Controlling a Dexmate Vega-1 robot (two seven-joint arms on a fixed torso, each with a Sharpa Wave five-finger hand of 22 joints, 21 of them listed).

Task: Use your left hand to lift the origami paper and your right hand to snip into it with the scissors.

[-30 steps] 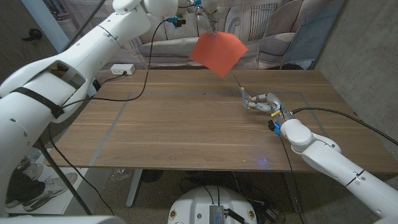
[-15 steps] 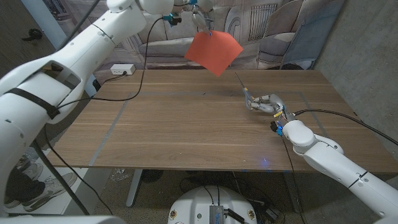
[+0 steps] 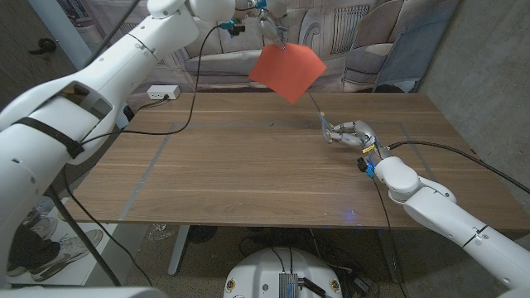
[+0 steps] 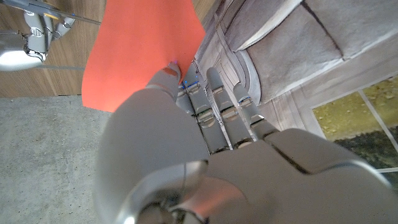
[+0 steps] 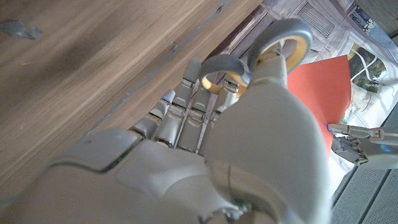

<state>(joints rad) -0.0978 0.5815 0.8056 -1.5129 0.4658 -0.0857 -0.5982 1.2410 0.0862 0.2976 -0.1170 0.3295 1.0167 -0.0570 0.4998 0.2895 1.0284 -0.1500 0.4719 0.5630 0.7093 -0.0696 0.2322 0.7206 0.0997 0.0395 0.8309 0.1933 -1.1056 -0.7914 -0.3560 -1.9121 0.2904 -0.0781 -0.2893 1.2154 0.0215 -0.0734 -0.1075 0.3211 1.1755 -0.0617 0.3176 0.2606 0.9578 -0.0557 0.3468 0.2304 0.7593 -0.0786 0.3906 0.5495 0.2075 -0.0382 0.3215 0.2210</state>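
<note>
My left hand (image 3: 269,18) is raised above the table's far edge and pinches the top corner of a red-orange origami paper (image 3: 286,73), which hangs in the air as a tilted square. In the left wrist view the paper (image 4: 140,50) hangs beyond my left hand's (image 4: 205,130) fingers. My right hand (image 3: 352,133) sits low over the table at the right and grips the scissors (image 3: 324,122), whose thin blades point up toward the paper's lower corner, just short of it. The right wrist view shows the yellow-lined scissor handles (image 5: 249,62) held by my right hand (image 5: 205,143), with the paper (image 5: 317,93) beyond.
A white power strip (image 3: 163,93) lies at the table's back left, with a black cable (image 3: 189,112) trailing over the wood. Grey tape lines (image 3: 149,170) cross the tabletop. Another black cable (image 3: 447,150) runs along my right arm. A painted backdrop (image 3: 364,33) hangs behind the table.
The paper has swayed slightly left and back in my left hand. My right hand with the scissors has shifted only a little near the paper's lower corner.
</note>
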